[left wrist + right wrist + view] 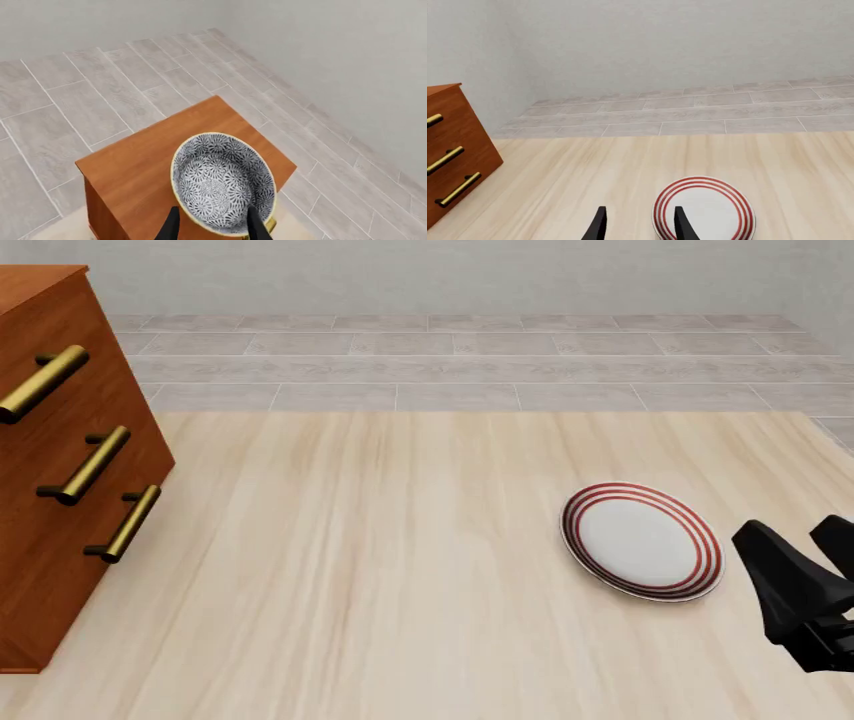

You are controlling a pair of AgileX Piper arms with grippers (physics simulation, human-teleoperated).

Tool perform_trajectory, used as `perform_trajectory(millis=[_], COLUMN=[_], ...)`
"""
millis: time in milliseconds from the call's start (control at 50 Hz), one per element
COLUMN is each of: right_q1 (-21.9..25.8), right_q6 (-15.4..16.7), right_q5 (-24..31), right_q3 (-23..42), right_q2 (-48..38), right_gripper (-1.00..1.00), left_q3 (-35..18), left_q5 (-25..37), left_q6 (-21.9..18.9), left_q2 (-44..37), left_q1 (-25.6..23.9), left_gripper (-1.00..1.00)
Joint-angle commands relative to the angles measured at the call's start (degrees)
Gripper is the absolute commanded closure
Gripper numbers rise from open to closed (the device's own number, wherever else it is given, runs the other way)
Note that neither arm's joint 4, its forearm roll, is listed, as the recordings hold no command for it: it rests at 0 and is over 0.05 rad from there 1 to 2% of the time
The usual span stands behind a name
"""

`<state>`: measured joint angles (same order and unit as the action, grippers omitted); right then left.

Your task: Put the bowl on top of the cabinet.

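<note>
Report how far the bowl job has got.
The black-and-white floral patterned bowl is already over the top of the reddish-brown wooden cabinet, seen from the left wrist view. The left gripper has its jaws astride the bowl's near rim; contact is unclear. Left: release and withdraw. The right gripper idles open.

the left gripper shows only in its own wrist view, two dark fingers parted with a clear gap between them, pointing steeply downward. the right gripper enters the front view at the lower right edge, low over the tabletop, its black fingers spread apart and aimed forward.
</note>
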<state>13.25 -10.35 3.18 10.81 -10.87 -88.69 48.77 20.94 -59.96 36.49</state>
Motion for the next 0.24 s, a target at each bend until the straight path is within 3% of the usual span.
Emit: perform_trajectory(millis=[20,220,240], right_q1=[-0.11,0.17,0.16], right_q6=[-0.24,-0.26,-0.26], right_q5=[-0.49,0.04,0.03], right_q3=[-0.57,-0.57,-0.6], right_q2=[0.17,0.68,0.71], right_gripper=[-1.0,-1.0,-1.0], left_q3=[-1.29,-5.29,-2.97], left_q5=[3.72,8.14,7.25], left_q6=[0.93,1.01,1.28], left_q2=[2.99,5.88,7.36], left_q1=[-2.1,-5.06,-5.65], left_gripper=[-1.0,-1.0,-1.0])
